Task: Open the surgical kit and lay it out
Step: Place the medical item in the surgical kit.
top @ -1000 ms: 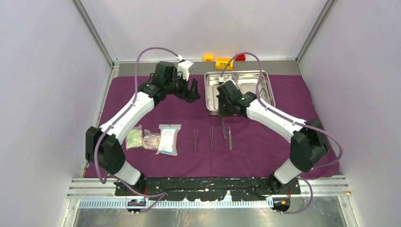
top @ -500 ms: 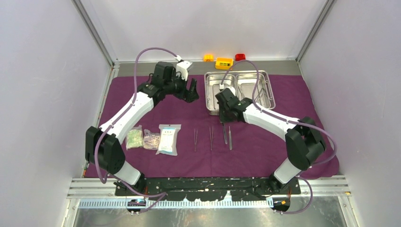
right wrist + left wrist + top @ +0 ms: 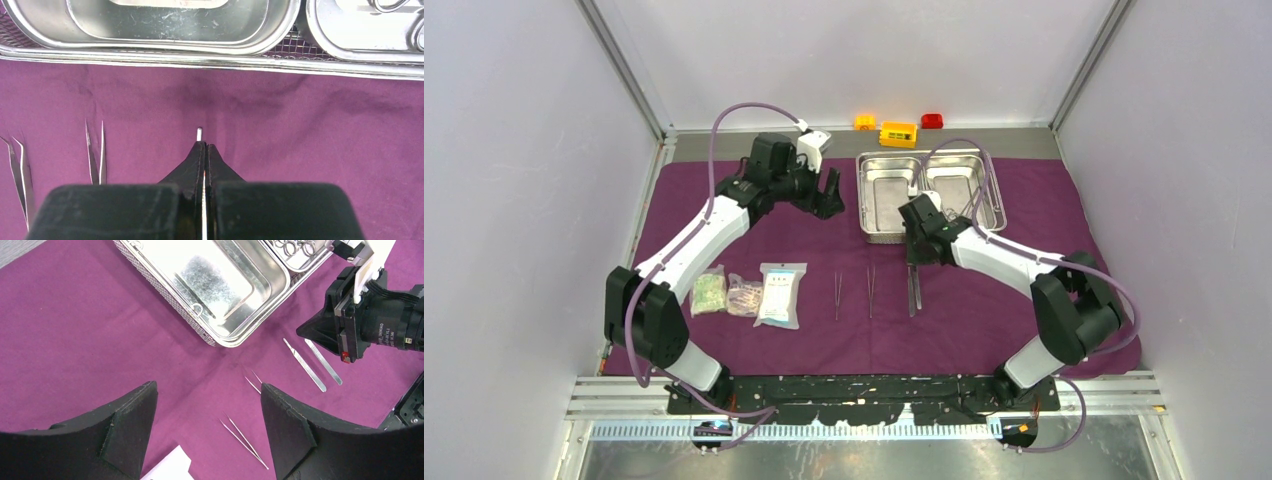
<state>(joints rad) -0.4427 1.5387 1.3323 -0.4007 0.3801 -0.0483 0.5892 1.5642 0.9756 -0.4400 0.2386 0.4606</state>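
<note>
A dark purple cloth (image 3: 984,320) covers the table, seen from above with two robot arms reaching in from the near edge.

At the near left, three small clear packets (image 3: 744,296) lie in a row on the cloth, close together.

Further back, the left gripper (image 3: 831,199) hangs over bare cloth just left of the tray. Its fingers (image 3: 127,415) are spread wide and grasp nothing.

Right of the packets, two pairs of thin steel tweezers (image 3: 837,295) lie side by side but apart, with their points towards the back.

Next to them, the right gripper (image 3: 204,145) is low over the cloth, just in front of the tray's near edge. Its fingers are pressed tight together on a thin steel tool (image 3: 200,132). The tip of another steel tool, lying on the cloth, shows past the fingertips towards the tray.

The left wrist camera shows two flat steel handles (image 3: 304,364) lying parallel beneath this gripper. The one further from the tweezers is being held.

Behind the gripper, a shiny steel tray (image 3: 884,200) with two compartments sits on the far part of the cloth. Its right compartment holds ring-handled tools (image 3: 970,197).

Beyond the cloth, by the back wall, sit three toy bricks (image 3: 897,133), two yellow-orange and one red.
</note>
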